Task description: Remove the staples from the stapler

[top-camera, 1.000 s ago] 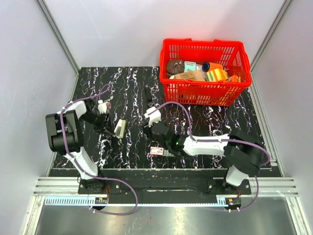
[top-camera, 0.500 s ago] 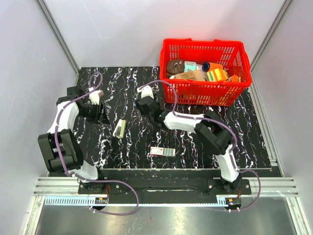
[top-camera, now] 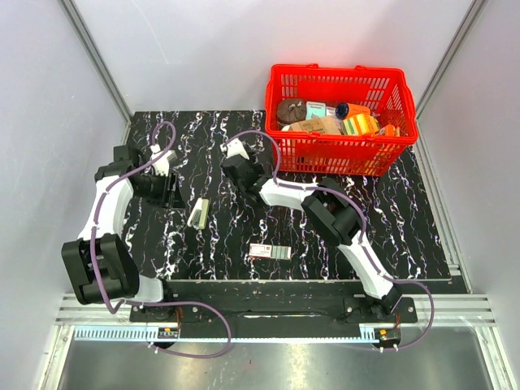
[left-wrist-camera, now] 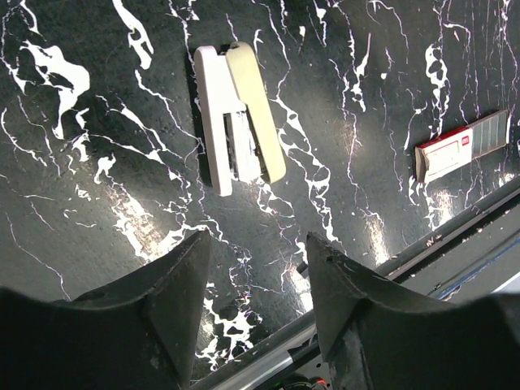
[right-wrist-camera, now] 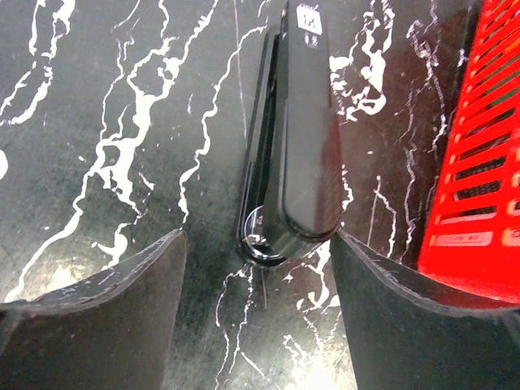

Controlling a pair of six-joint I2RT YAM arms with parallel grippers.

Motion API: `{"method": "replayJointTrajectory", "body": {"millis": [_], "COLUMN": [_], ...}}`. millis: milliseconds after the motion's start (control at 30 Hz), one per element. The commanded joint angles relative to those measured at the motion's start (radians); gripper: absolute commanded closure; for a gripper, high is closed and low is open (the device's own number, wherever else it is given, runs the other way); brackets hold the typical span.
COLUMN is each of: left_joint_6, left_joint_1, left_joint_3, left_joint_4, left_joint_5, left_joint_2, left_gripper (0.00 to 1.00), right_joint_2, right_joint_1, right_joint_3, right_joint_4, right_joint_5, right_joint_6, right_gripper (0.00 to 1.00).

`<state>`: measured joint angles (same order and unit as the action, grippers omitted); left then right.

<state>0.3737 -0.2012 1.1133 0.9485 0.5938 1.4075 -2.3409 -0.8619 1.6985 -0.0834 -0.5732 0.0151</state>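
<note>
The stapler (right-wrist-camera: 305,138) is a slim glossy black bar lying flat on the black marbled table, beside the red basket. My right gripper (right-wrist-camera: 258,248) is open, low over the table. The stapler's near end lies between its fingertips, closer to the right finger, and I see no contact. In the top view the right gripper (top-camera: 242,168) covers most of the stapler. My left gripper (left-wrist-camera: 256,252) is open and empty, hovering short of a cream-beige oblong object (left-wrist-camera: 237,114). In the top view the left gripper (top-camera: 171,193) is at the table's left.
A red basket (top-camera: 341,150) full of groceries stands at the back right, its wall close to the stapler (right-wrist-camera: 487,162). A small red-white-grey box (top-camera: 270,252) lies near the front edge. The cream-beige object (top-camera: 199,213) lies left of centre.
My right arm has swung from the middle front of the table to the far side, bringing its open gripper over the stapler. My left gripper has shifted slightly back and left.
</note>
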Motion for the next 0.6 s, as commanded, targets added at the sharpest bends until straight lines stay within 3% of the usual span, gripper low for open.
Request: {"method": "replayJointTrajectory", "body": {"millis": [0, 233, 567], "left_joint_6": [0.004, -0.016, -0.048], "left_joint_1": [0.034, 0.054, 0.080], "left_joint_3": [-0.015, -0.026, -0.006], "left_joint_4": [-0.039, -0.059, -0.060], "left_joint_5": [-0.020, -0.011, 0.003], "left_joint_2": [-0.059, -0.078, -0.096], "left_gripper": [0.45, 0.45, 0.45], "right_joint_2": [-0.009, 0.055, -0.089], "right_joint_1": [0.003, 0.004, 0.058], "right_joint_3": [0.085, 0.053, 0.262], "right_joint_4": [-0.023, -0.029, 0.020], "right_joint_5": [-0.068, -0.077, -0.050], "right_joint_6": [-0.066, -0.079, -0.127], "right_gripper": [0.23, 0.23, 0.23]}}
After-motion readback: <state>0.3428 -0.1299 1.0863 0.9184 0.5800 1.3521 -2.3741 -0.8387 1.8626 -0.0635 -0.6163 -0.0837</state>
